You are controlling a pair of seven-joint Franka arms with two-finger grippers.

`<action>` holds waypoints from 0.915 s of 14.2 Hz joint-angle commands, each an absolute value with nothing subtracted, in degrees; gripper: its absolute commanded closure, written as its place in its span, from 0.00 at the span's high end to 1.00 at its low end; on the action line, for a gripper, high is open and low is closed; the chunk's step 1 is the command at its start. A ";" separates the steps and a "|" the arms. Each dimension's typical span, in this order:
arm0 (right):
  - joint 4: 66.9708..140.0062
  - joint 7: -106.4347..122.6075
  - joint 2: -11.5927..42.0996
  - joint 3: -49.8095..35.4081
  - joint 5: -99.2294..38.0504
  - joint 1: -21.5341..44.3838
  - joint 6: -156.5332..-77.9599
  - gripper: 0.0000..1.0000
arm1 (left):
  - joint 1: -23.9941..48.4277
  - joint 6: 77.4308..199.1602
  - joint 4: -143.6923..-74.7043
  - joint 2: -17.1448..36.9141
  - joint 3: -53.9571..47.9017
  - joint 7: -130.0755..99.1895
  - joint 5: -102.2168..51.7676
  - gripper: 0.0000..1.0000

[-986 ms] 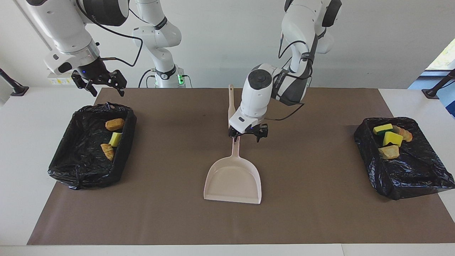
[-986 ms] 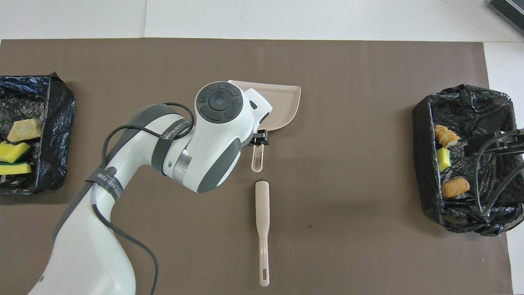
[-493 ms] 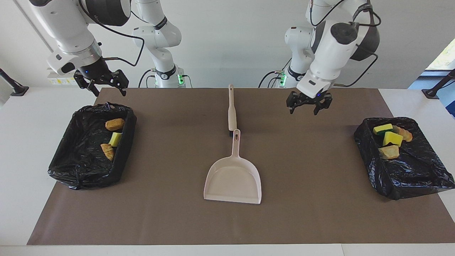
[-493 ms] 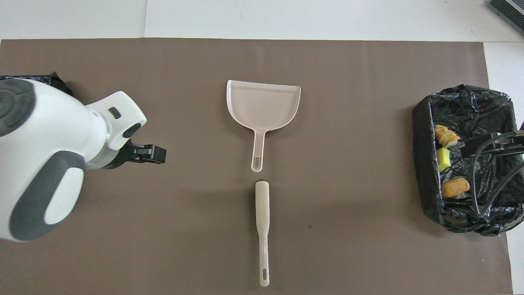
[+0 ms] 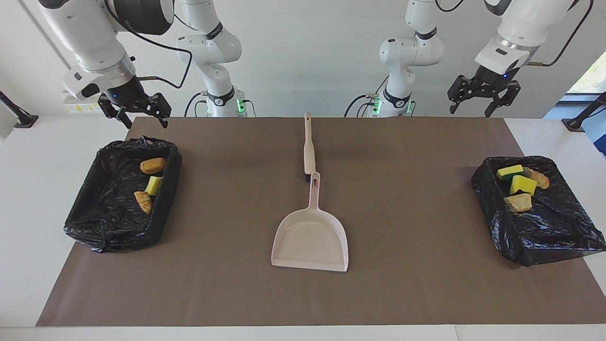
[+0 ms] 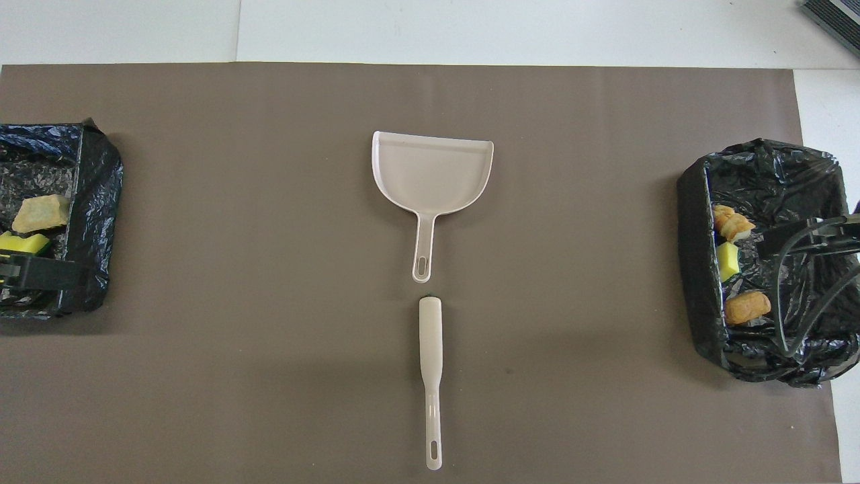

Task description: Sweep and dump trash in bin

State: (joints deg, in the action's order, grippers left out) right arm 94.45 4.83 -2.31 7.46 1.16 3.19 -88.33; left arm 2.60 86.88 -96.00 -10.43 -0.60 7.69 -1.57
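Observation:
All the trash lies in two black-bag-lined bins. The bin at the right arm's end [image 5: 94, 222] [image 6: 692, 222] holds a bread roll [image 5: 153, 165] [image 6: 747, 307], a yellow sponge chunk [image 5: 153, 185] and a striped piece [image 5: 143, 201]. The bin at the left arm's end [image 5: 544, 227] [image 6: 101, 175] holds yellow sponges [image 5: 522, 185] [image 6: 23, 243] and bread pieces [image 5: 518, 202] [image 6: 40, 213]. My right gripper [image 5: 145, 123] [image 6: 806, 232] is open and empty, raised over the middle of its bin. My left gripper [image 5: 480, 108] [image 6: 33, 275] is open and empty, raised over its end of the table.
A pale pink dustpan [image 5: 310, 241] [image 6: 432, 171] lies mid-table, its handle pointing toward the robots. A matching brush [image 5: 309, 147] [image 6: 431, 363] lies in line with it, nearer to the robots. A brown mat [image 5: 407, 284] covers the table.
My left gripper has risen from over the dustpan's handle and swung back to its own end of the table. The dustpan, brush and right arm have stayed put.

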 commanded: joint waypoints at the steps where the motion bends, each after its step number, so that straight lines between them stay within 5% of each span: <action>1: 95.89 6.85 -3.60 7.03 0.62 2.20 -88.51 1.00 | 2.02 76.85 -80.73 -1.08 -1.41 9.49 -0.36 1.00; 3: 95.89 6.94 -3.60 7.03 0.79 2.20 -88.59 1.00 | 2.02 74.62 -76.74 1.05 -1.23 9.49 -0.26 1.00; 13: 92.90 8.61 -3.51 6.77 2.37 2.64 -88.16 1.00 | 1.85 75.41 -81.03 -2.02 -1.41 5.81 -0.09 1.00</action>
